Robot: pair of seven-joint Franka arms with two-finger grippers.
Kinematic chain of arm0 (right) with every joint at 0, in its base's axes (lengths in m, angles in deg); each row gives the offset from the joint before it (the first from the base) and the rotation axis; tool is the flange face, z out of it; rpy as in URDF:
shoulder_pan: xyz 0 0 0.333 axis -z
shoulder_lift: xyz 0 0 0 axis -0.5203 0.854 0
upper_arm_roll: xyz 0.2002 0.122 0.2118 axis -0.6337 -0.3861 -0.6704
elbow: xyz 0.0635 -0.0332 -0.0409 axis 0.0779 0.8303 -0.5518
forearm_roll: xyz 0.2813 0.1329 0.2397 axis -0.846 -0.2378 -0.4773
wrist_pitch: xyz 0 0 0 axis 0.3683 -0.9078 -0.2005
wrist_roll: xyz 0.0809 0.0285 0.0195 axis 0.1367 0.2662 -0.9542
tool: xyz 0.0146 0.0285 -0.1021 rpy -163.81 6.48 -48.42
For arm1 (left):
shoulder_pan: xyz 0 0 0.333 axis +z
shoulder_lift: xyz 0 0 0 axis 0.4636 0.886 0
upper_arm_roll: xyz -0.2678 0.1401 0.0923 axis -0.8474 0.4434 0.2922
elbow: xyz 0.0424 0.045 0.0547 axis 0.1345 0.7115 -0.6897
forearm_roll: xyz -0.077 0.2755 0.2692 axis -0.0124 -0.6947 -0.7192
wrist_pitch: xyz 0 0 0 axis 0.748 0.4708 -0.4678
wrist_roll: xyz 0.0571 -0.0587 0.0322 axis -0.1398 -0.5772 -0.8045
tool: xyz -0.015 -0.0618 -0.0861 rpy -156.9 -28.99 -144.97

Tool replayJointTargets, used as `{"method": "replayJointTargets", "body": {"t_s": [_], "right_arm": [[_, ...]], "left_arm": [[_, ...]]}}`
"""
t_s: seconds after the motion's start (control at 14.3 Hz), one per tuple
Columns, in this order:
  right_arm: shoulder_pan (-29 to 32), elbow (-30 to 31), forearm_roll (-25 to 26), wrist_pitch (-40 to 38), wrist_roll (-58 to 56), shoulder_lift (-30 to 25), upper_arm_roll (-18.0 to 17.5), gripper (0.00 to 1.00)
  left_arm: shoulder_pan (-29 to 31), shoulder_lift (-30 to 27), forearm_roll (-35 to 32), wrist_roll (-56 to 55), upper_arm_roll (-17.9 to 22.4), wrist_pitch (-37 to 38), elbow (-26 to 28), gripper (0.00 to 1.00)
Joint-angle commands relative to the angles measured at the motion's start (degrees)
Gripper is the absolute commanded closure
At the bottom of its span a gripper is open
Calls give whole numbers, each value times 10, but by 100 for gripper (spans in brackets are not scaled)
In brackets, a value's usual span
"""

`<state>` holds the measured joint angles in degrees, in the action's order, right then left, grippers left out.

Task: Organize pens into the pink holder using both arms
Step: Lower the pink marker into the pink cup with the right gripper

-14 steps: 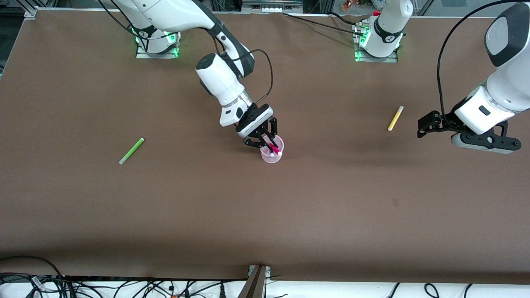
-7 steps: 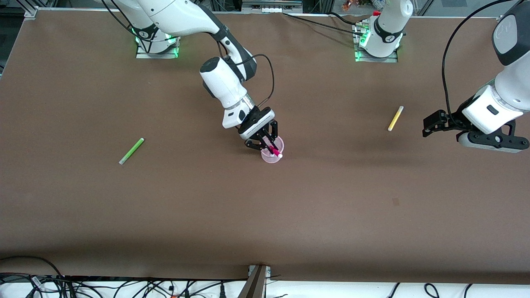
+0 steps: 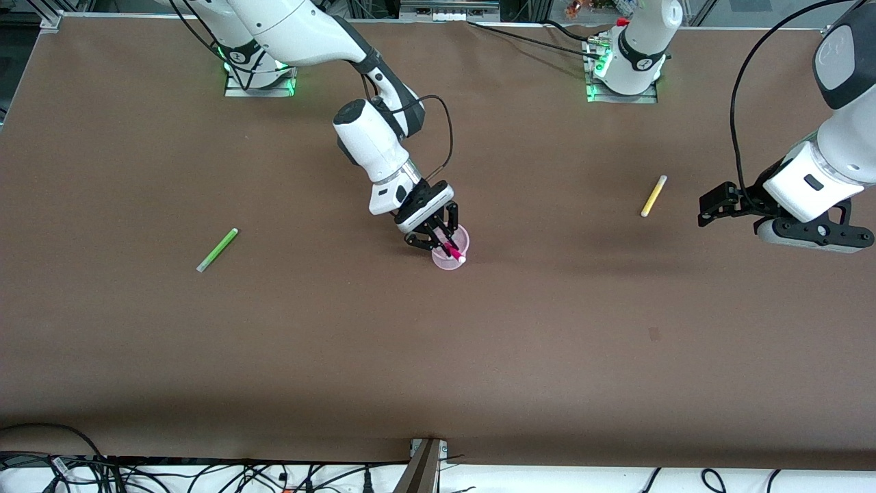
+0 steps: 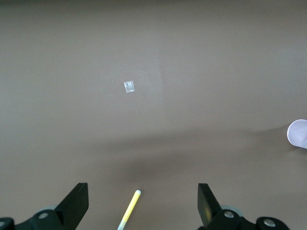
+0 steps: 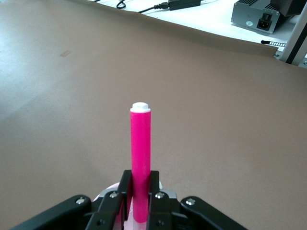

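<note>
Plain brown table (image 3: 547,356); pale-pink holder (image 3: 452,260); magenta pen (image 5: 140,158) with white tip; lime-green pen (image 3: 217,250); yellow pen (image 3: 653,196); black grippers, white arms.

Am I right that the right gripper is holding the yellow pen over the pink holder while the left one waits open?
Not quite: the pen in the right gripper is the magenta pink pen, as the right wrist view shows. It is over the pink holder. The yellow pen lies on the table near the left gripper, which does wait with its jaws open.

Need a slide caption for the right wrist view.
Right gripper shut on the pink pen, over the holder.
</note>
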<state>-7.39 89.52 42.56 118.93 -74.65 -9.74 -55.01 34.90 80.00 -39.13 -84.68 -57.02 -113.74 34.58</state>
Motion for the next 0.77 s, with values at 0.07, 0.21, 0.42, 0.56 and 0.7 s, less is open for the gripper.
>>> {"method": "replayJointTargets", "body": {"t_s": [0.07,0.21,0.42,0.56,0.7], "right_arm": [[-15,3,-14,23,-4,10,10,86],[-15,3,-14,23,-4,9,10,68],[-15,3,-14,23,-4,7,10,39],[-15,3,-14,22,-4,3,10,27],[-15,3,-14,21,-4,-3,10,0]], "left_arm": [[2,1,2,4,0,10,-9,0],[2,1,2,4,0,10,-10,0],[1,1,2,4,-1,10,-10,0],[2,0,2,3,-2,10,-10,0],[3,0,2,6,0,10,-11,0]]}}
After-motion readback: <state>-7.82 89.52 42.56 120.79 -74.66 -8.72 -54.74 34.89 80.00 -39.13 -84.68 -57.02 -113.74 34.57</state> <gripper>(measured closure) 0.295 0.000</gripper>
